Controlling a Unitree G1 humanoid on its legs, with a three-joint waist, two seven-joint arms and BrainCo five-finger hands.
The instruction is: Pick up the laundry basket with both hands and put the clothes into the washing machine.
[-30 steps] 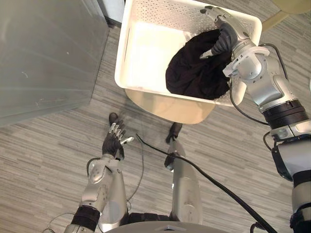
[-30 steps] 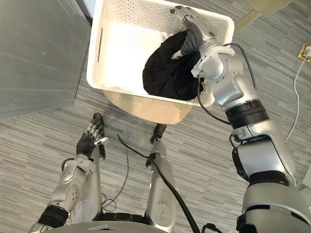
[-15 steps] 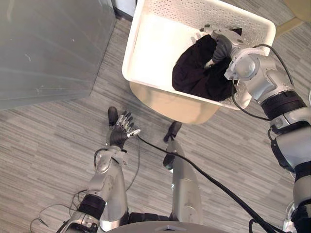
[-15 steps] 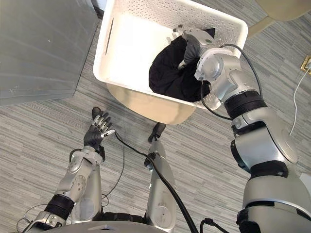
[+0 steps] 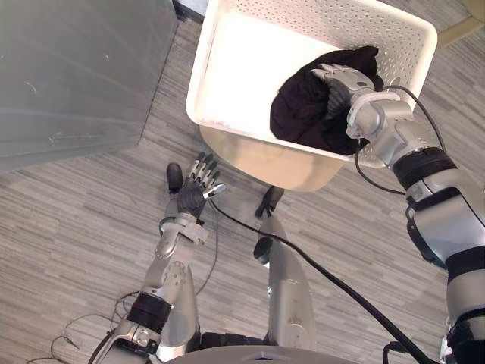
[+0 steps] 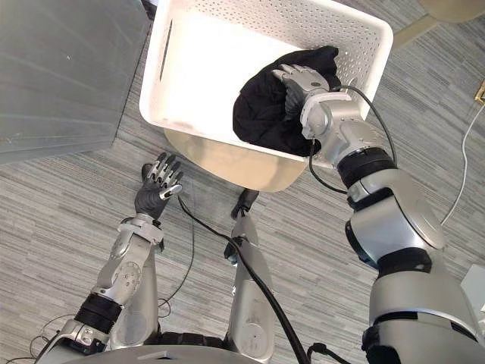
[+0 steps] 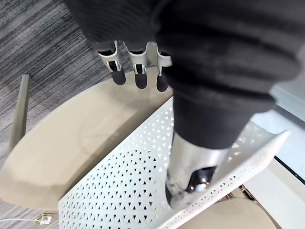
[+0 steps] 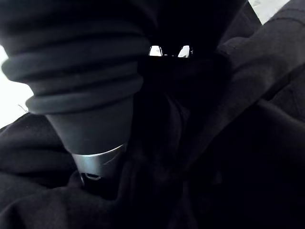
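Observation:
A white perforated laundry basket rests on a round beige table. A heap of black clothes lies in its right half. My right hand sits on top of that heap with its fingers open on the cloth; in the right wrist view dark cloth wraps round the thumb. My left hand hangs open over the floor, just below the basket's near left corner and apart from it. Its straight fingers point at the table top and the basket wall.
A large grey panel stands at the left, close to the basket's left wall. A beige chair shows at the top right. Grey striped flooring lies open on the left of my left arm.
My right hand has drawn back from the basket's far rim onto the clothes. My left hand has risen toward the basket's near edge. The camera has shifted a little.

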